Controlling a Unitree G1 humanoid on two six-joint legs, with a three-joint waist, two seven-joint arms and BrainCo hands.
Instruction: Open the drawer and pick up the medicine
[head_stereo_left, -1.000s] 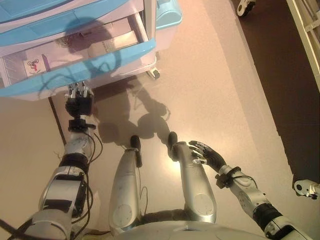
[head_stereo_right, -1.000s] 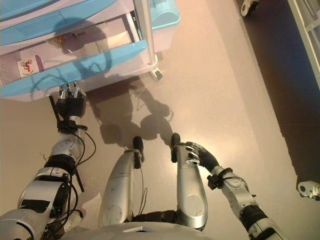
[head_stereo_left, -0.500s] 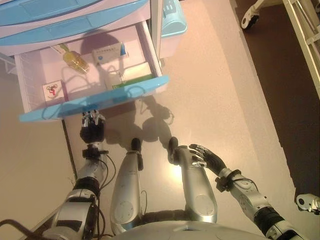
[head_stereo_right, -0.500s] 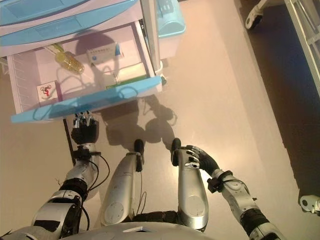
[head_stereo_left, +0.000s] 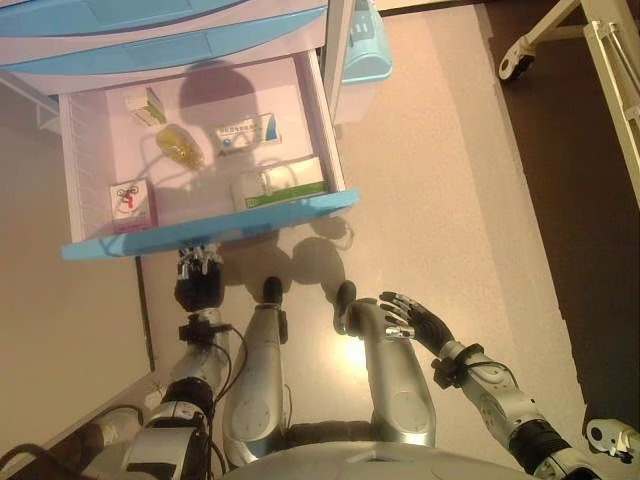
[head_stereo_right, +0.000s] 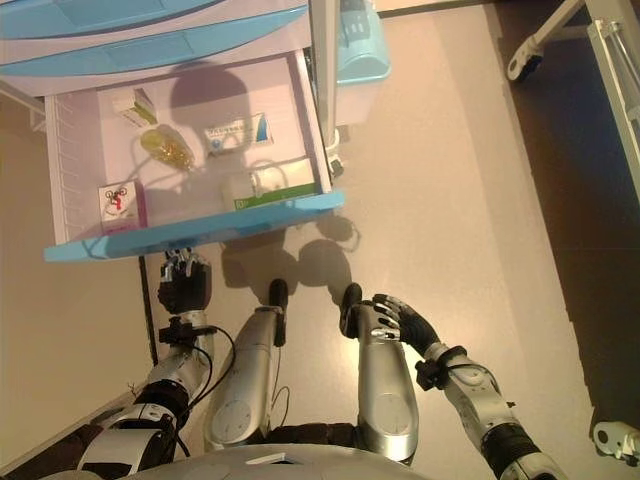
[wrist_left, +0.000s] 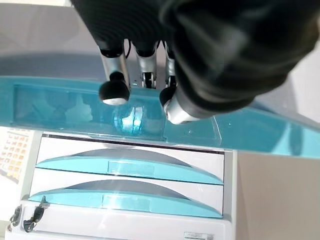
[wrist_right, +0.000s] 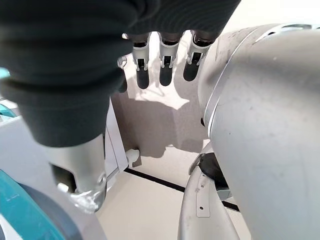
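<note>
The cabinet's lowest drawer (head_stereo_left: 210, 232) with its blue front stands pulled out. Inside lie a pink-sided box (head_stereo_left: 131, 203), a yellow bottle (head_stereo_left: 180, 147), a white and blue box (head_stereo_left: 245, 133), a white and green box (head_stereo_left: 280, 185) and a small box (head_stereo_left: 145, 103) at the back. My left hand (head_stereo_left: 200, 285) sits just below the blue front, fingers (wrist_left: 115, 91) hooked against its edge (wrist_left: 60, 105). My right hand (head_stereo_left: 415, 320) hangs low beside my right side, fingers relaxed and holding nothing.
Two shut blue-fronted drawers (head_stereo_left: 150, 45) sit above the open one. A light blue bin (head_stereo_left: 365, 50) hangs on the cabinet's right side. A wheeled frame (head_stereo_left: 520, 65) stands on the dark floor at far right, and a caster (head_stereo_left: 605, 437) lies at lower right.
The drawer has slid out much further with my left hand at its front, baring the boxes and bottle inside. The view has shifted too. My right hand has stayed put.
</note>
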